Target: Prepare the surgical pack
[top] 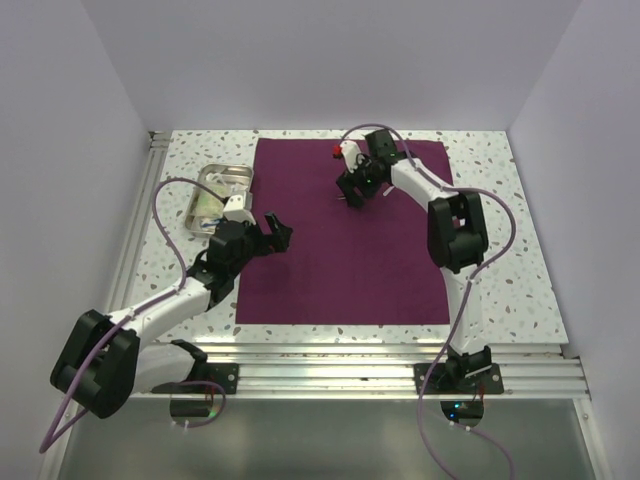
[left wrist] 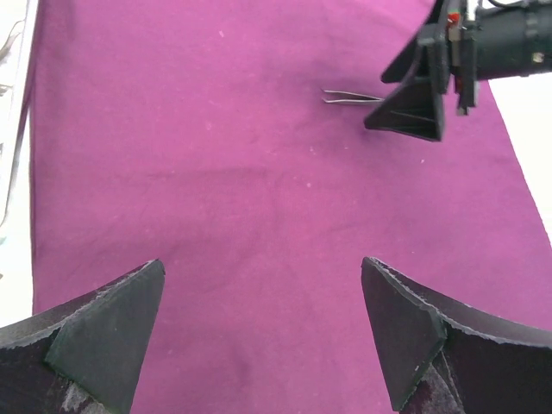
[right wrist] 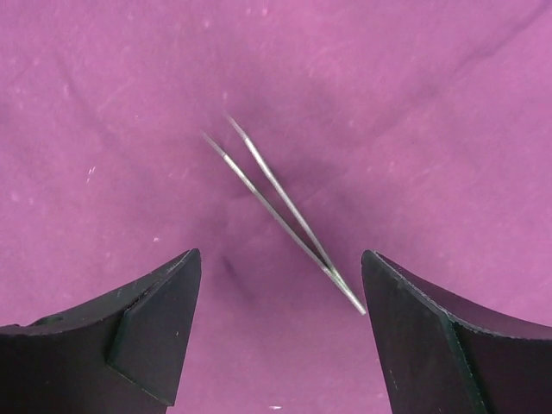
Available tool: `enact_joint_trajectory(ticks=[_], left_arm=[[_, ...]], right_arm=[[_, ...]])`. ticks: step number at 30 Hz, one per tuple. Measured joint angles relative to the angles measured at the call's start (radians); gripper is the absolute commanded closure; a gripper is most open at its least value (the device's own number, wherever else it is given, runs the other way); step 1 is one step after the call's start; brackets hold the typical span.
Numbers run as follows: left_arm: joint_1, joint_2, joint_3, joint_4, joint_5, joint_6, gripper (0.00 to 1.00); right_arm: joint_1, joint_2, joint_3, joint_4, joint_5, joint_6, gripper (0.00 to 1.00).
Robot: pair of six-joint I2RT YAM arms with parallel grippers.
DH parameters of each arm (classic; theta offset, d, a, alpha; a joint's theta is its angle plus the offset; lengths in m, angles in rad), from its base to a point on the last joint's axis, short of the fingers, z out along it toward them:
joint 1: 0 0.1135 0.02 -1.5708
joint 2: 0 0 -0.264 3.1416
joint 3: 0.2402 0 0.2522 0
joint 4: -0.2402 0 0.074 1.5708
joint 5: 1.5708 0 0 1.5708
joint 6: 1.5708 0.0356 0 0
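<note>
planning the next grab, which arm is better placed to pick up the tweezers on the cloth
Right. The right gripper hangs open directly over the tweezers; the left gripper is away at the left edge of the cloth.

Robotics lab test cell, plain white walls (top: 330,60), speckled tabletop (top: 500,250), aluminium rails (top: 340,375) along its near edge

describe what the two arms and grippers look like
The left arm and right arm: white shells, black joints, each trailed by a lilac cable. The left gripper and right gripper: black wedge-shaped fingers. Small red part at the right wrist.
</note>
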Motion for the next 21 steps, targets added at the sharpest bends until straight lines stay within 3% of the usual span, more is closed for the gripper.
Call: enact_joint_trajectory(ticks=[8, 14, 21], left_arm=[[-0.002, -0.006, 0.0, 0.004, 0.0, 0.001, 0.0], [-0.002, -0.006, 0.0, 0.002, -0.006, 0.003, 0.0], [-0.002, -0.006, 0.0, 0.002, -0.018, 0.003, 0.0]], right_arm=[[0.001, 0.098, 0.155, -0.052, 0.002, -0.012, 0.33], [0.005, 0.127, 0.162, -0.083, 0.003, -0.011, 0.46], [0.018, 0.127, 0.164, -0.092, 0.025, -0.007, 0.69]])
